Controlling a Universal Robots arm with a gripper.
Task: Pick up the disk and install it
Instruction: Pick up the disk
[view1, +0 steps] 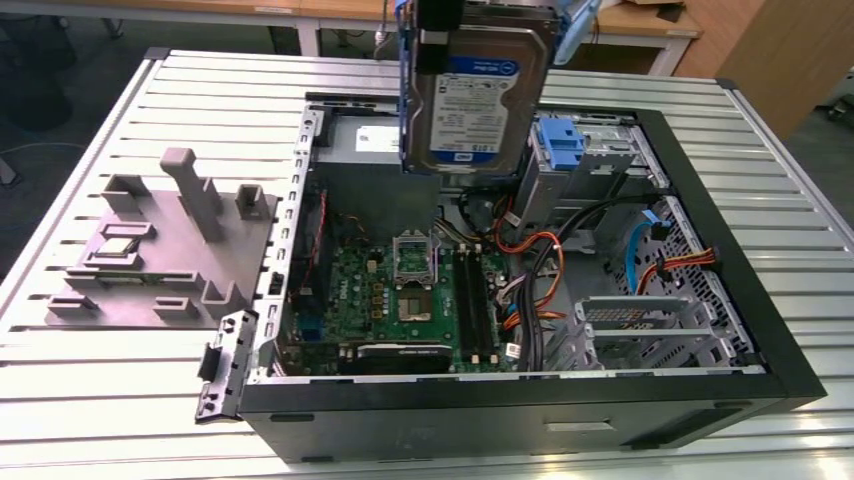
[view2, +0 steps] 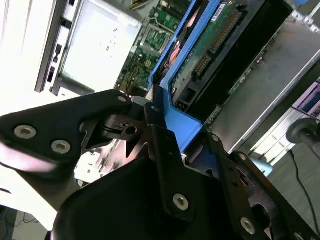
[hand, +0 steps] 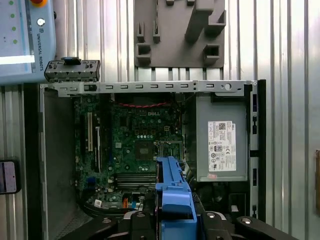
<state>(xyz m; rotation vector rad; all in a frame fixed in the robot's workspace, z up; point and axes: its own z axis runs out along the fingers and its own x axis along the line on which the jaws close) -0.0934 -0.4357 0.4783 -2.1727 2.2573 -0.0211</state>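
The gripper (view2: 180, 131) is clenched on the disk (view1: 474, 90), pinching its blue bracket (hand: 175, 200) at one end. The drive hangs upright in the air with its label facing the exterior camera. In the exterior view it is held up over the twelve o'clock end of the open case (view1: 747, 340), and the blue drive bay (view1: 561, 140) is at the disk's four o'clock. The motherboard (view1: 400, 290) lies at the disk's six o'clock. A grey fixture (view1: 160, 240) sits on the table (view1: 107, 400) at the case's nine o'clock.
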